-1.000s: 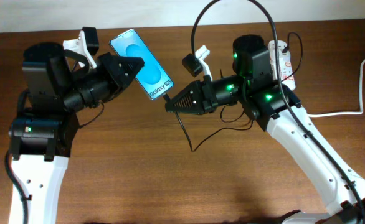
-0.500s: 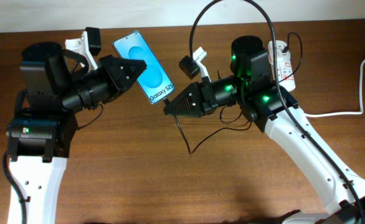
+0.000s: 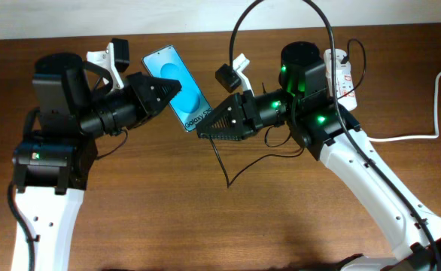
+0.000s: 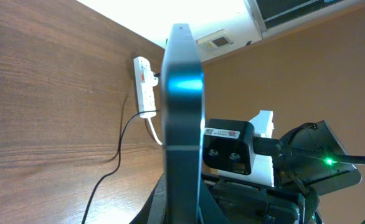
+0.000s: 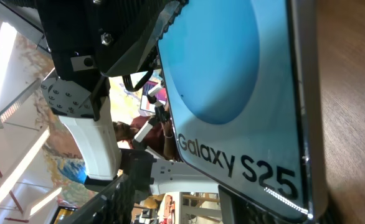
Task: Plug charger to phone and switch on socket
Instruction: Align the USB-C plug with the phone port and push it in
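Observation:
My left gripper is shut on the phone and holds it above the table, cyan screen up. The left wrist view shows the phone edge-on. My right gripper is opening around the connector end of the charger and touches the phone's lower end. The thin black charger cable hangs from it and loops back towards the socket, a white strip behind the right arm. The right wrist view is filled by the phone screen; the connector tip is hidden.
A thick white cord runs from the socket to the right edge. A thick black robot cable arches over the right arm. The socket and the charger cable lie on the brown table.
The left gripper moved the phone a little right and down. The right gripper shifted slightly left and up, so its tip now meets the phone's lower end.

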Controlling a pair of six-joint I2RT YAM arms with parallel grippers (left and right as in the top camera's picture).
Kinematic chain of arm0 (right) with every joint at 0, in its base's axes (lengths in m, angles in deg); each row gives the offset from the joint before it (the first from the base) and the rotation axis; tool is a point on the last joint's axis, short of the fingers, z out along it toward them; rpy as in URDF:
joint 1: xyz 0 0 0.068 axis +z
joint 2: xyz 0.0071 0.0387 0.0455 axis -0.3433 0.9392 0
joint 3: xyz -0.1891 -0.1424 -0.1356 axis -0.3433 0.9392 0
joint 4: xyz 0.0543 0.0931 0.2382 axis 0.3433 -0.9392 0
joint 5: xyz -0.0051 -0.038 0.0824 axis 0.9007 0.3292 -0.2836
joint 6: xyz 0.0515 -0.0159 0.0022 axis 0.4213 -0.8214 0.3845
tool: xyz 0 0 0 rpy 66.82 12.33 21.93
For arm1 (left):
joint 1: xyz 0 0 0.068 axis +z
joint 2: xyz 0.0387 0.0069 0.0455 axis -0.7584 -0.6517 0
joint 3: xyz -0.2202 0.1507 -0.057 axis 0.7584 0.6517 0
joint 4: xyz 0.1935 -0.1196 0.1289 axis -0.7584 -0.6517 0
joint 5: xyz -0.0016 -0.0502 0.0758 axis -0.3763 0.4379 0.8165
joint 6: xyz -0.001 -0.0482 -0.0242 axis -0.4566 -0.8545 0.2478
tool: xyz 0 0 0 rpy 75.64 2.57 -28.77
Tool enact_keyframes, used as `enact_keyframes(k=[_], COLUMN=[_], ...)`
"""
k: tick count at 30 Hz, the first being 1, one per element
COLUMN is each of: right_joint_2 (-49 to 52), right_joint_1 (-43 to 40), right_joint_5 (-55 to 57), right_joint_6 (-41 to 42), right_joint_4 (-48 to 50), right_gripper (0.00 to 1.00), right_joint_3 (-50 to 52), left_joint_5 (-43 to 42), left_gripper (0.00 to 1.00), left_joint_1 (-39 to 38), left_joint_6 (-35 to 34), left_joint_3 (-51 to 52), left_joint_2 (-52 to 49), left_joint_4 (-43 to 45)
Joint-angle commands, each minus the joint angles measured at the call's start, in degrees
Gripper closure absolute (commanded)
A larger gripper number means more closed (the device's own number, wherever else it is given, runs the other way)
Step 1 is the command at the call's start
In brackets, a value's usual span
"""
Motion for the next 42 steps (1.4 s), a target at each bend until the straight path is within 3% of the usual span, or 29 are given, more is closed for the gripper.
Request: enact_keyframes(k=[1,9,13,16,17,19,20,24,27,30,32,33,36,38,39,42], right_joint_2=[0.2,0.2,0.2,0.2,0.2,0.2,0.2,0.2,0.2,0.0,-0.9,-1.8,-2.2,-2.2,-2.2,-1.4], right_joint_1=[0.2,0.2,0.1,-2.5,-4.4,-5.8,-6.8,-7.8,-7.7,-7.8,-8.5,-8.5,-8.4,-8.4,-8.4,-7.8], right_joint_5=[5.3,5.2,4.3,1.0,-0.5,-0.6,-0.6,1.8,25.6,39.4,37.6,27.9,13.7,5.7,5.7,3.1], right_joint_6=[-1.7,-4.4,-6.7,-6.6,-6.6,-7.1,-10.1,-19.4,-36.9,-41.2,-47.3,-56.9,-67.6,-72.2,-72.5,-70.5], right_joint_4=[1.2,1.1,1.0,1.0,1.0,1.0,1.0,-2.6,-22.7,-29.0,-35.5,-39.6,-44.5,-44.9,-44.9,-44.8], right_gripper=[0.48,0.41,0.36,0.21,0.12,0.08,0.02,0.02,0.02,0.01,0.02,0.01,0.14,0.27,0.41,0.41], right_joint_3=[-2.1,-2.1,-2.1,-2.1,-2.1,-2.1,-2.1,-2.1,-2.1,-2.1,-2.1,-2.1,-2.1,-2.1,-2.1,-2.1], left_joint_5=[-12.5,-15.2,-14.9,-14.8,-14.8,-14.8,-14.8,-15.0,-15.0,-14.9,-13.8,-13.7,-13.7,-13.2,-11.7,-9.3], left_gripper=[1.0,1.0,1.0,1.0,1.0,1.0,1.0,1.0,1.0,1.0,1.0,1.0,1.0,1.0,1.0,1.0], left_joint_1=[-2.9,-2.8,-2.6,1.2,2.9,3.3,3.3,3.6,3.6,3.6,3.6,3.6,3.6,3.6,3.6,3.5], left_joint_6=[-0.8,-2.7,2.9,4.5,7.6,10.2,12.9,21.0,23.9,29.7,31.2,31.1,29.9,25.6,20.7,11.6], left_joint_3=[0.6,0.6,0.6,0.6,0.6,0.6,0.6,0.6,0.6,0.6,0.6,0.6,0.6,0.6,0.6,0.6], left_joint_2=[0.6,0.7,0.6,0.6,0.6,0.6,0.6,0.6,0.6,0.5,-0.7,-1.6,-4.1,-4.8,-4.8,-4.8], left_joint_4=[1.6,6.0,5.9,5.6,3.1,1.3,1.2,1.4,2.4,2.5,2.5,2.5,2.5,3.8,6.1,9.4])
